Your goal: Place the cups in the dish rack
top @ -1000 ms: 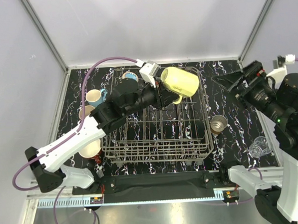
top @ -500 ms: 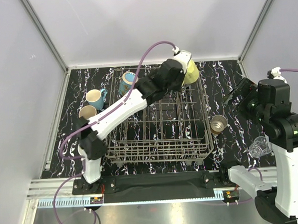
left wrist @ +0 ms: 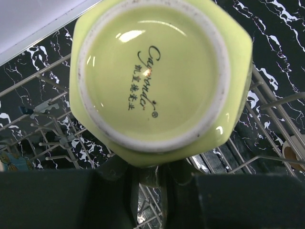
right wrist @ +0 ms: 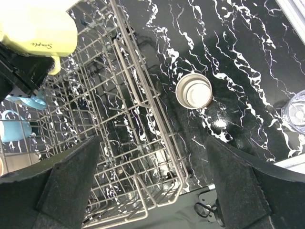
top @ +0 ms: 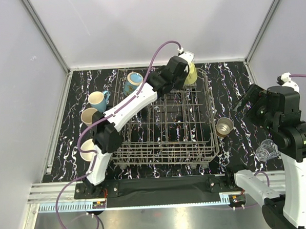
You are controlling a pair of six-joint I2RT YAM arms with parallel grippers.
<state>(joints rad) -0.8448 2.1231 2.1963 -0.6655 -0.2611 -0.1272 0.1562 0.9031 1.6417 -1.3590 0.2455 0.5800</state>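
White walls enclose a black, white-veined tabletop. The left pincer is clamped on the yellow-green mug at the 1 o'clock corner of the dish rack. The steel tumbler stands at the rack's 3 o'clock. The right pincer has its jaws apart.

Light: bright, even, from overhead.
Glare: a soft white highlight lay on the base of the yellow-green mug; small glints on the glossy black table.
Shadows: hard to make out on that dark top.
Focus: the right gripper's fingers looked soft and murky; the mug's lettering was crisp.
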